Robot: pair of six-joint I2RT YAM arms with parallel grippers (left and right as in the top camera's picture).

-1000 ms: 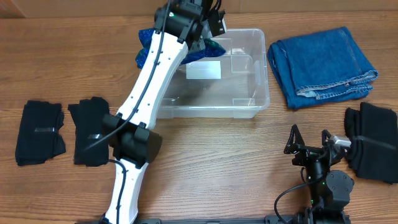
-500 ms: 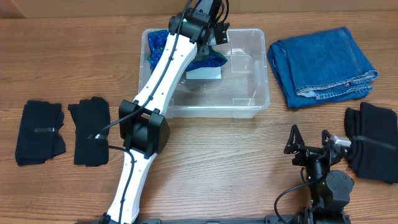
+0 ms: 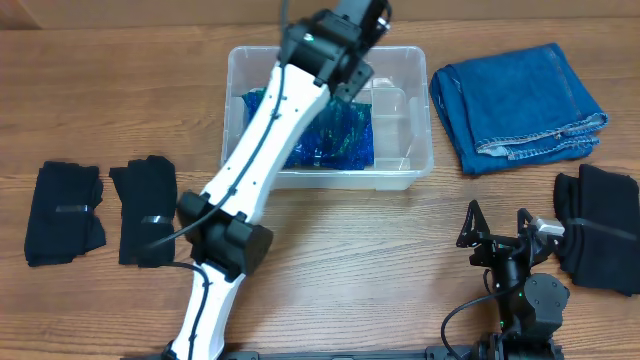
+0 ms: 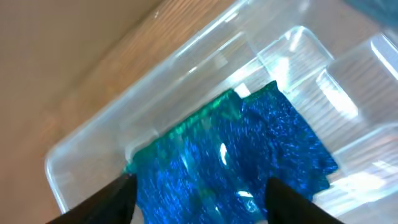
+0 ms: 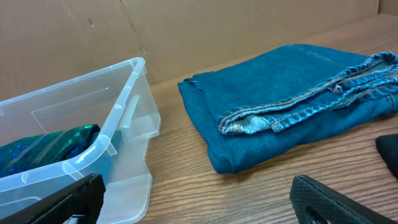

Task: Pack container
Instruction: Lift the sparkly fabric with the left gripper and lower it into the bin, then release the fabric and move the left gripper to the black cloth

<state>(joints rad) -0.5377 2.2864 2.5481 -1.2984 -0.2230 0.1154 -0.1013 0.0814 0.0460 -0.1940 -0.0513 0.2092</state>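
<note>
The clear plastic container (image 3: 415, 160) stands at the back middle of the table. A shiny blue and green cloth (image 3: 335, 140) lies spread on its floor. My left gripper (image 4: 199, 208) hovers over the container's far side, open, its two dark fingers (image 4: 106, 202) apart on either side of the cloth (image 4: 249, 162) below; nothing is held. In the overhead view the left arm hides part of the container. My right gripper (image 3: 496, 226) rests open near the front right of the table, empty, and faces the container's corner (image 5: 124, 124).
Folded blue jeans (image 3: 520, 100) lie right of the container, also in the right wrist view (image 5: 292, 112). Two black garments (image 3: 65, 213) (image 3: 145, 210) lie at the left. More black clothing (image 3: 600, 225) sits at the right edge beside my right gripper.
The left gripper carried the blue cloth over the container, opened and let it go. The cloth now lies flat inside. The right arm has not moved.
</note>
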